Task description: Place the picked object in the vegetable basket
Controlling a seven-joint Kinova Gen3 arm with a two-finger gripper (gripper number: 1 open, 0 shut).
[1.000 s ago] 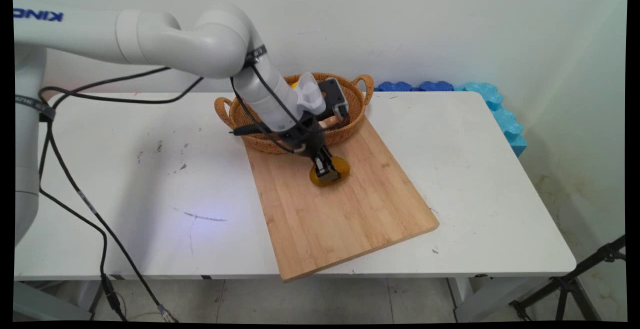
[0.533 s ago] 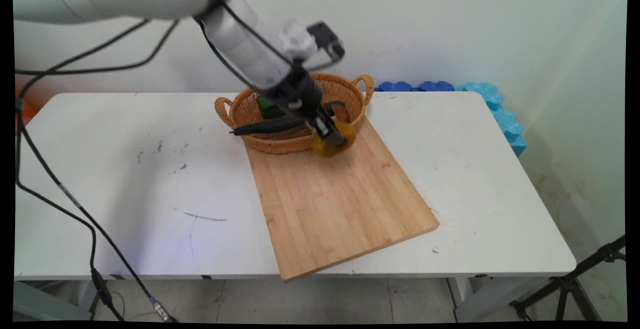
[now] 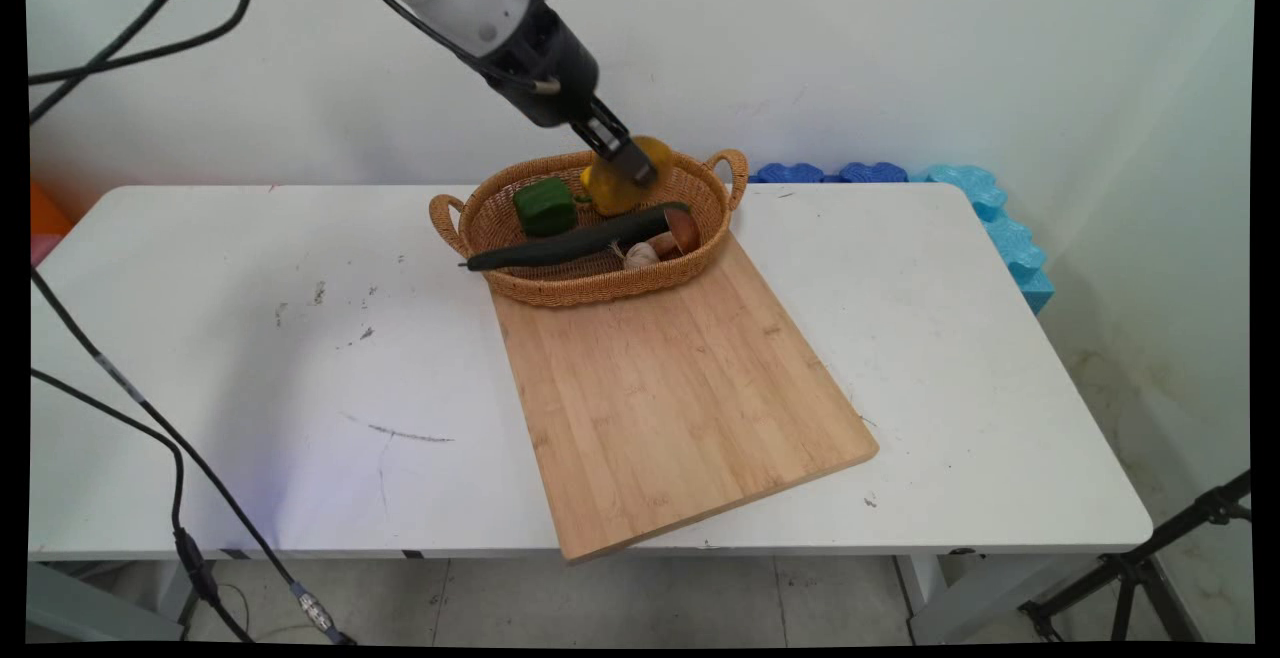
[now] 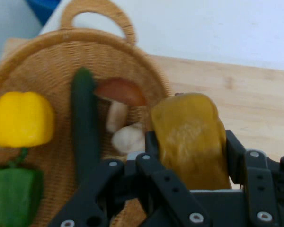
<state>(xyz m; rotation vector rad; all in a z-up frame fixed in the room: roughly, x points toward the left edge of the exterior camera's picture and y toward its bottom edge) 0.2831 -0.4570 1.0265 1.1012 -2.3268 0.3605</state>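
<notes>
My gripper (image 3: 625,156) is shut on a dull yellow vegetable piece (image 3: 653,152) and hangs above the back of a wicker basket (image 3: 470,228). In the hand view the piece (image 4: 189,142) is clamped between the two fingers (image 4: 151,142), over the basket's (image 4: 33,42) right rim. Inside the basket lie a long dark cucumber (image 3: 570,243) (image 4: 85,127), a green pepper (image 3: 545,206) (image 4: 12,194), a yellow pepper (image 4: 21,118), a brown mushroom (image 3: 683,230) (image 4: 120,92) and a garlic bulb (image 3: 640,255) (image 4: 128,139).
A bamboo cutting board (image 3: 670,398) (image 4: 255,94) lies bare in front of the basket, reaching the table's near edge. Blue foam pieces (image 3: 870,173) line the back right against the wall. Black cables (image 3: 150,418) hang at the left.
The gripper has lifted the yellow piece off the cutting board and carried it up and back, from the board to above the basket.
</notes>
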